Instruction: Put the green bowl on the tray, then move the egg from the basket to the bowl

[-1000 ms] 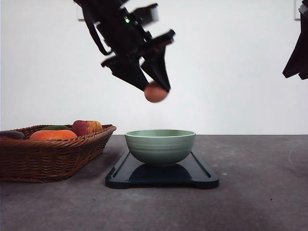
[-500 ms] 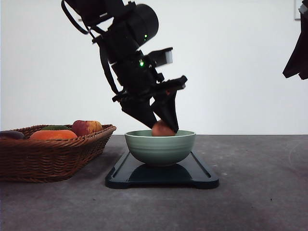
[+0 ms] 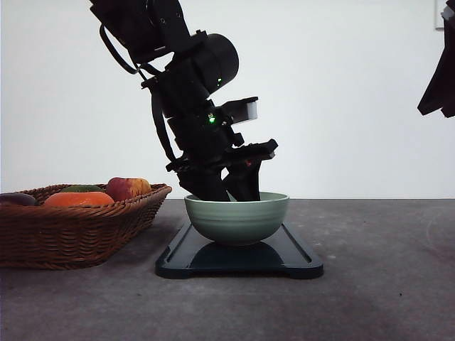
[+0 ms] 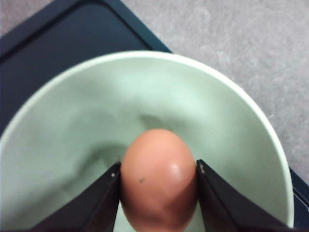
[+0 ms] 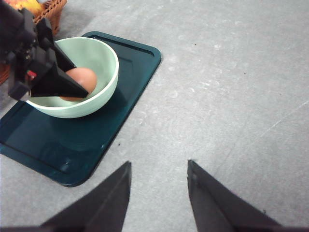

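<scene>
1. My left gripper (image 4: pixel 158 181) is clamped on the egg (image 4: pixel 158 180), one finger pressed to each side of it.
2. Egg and fingertips are down inside the green bowl (image 3: pixel 237 217), below its rim; can't tell if the egg touches the bottom.
3. The bowl sits on the tray (image 3: pixel 298 257), right under my left jaws.
4. The basket (image 3: pixel 71 231) with fruit is off to the left of that gripper, beside the tray.
5. My right gripper (image 5: pixel 158 193) has its jaws apart, holding nothing, over bare table (image 5: pixel 231 96) next to the tray.
</scene>
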`<control>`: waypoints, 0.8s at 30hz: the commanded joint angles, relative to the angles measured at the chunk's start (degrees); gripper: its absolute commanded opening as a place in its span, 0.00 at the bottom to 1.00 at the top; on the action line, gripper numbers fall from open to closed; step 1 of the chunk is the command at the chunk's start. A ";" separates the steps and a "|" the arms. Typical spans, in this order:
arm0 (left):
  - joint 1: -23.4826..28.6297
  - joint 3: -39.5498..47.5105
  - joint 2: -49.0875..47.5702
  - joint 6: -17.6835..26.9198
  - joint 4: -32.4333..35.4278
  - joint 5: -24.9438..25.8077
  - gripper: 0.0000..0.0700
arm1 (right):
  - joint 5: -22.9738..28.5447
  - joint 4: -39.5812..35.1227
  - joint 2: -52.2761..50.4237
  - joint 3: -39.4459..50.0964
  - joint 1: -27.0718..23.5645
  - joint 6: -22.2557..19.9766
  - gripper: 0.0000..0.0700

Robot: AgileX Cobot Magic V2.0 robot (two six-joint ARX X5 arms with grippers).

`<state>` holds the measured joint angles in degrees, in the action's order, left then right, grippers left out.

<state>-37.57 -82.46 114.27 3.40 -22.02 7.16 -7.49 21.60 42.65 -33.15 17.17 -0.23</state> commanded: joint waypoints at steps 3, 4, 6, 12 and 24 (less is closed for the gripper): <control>-0.97 -1.33 1.41 0.07 0.51 -0.09 0.28 | 0.02 -0.59 0.28 -0.17 0.11 -0.63 0.32; -0.97 -1.33 1.41 -0.01 0.41 -0.11 0.33 | 0.02 -0.59 0.28 -0.17 0.11 -0.63 0.32; -0.97 -1.33 1.41 -0.02 0.33 -0.11 0.48 | 0.02 -0.59 0.28 -0.17 0.11 -0.63 0.32; -0.97 -1.63 1.36 -0.02 -0.70 -0.11 0.53 | 0.02 -0.60 0.28 -0.17 0.11 -0.63 0.32; 0.54 -14.35 1.36 -0.02 -18.39 -0.11 0.53 | 0.02 -0.63 0.22 -0.17 0.11 -0.63 0.32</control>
<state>-37.00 -94.20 114.32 3.38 -38.68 7.18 -7.49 21.58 42.65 -33.15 17.17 -0.23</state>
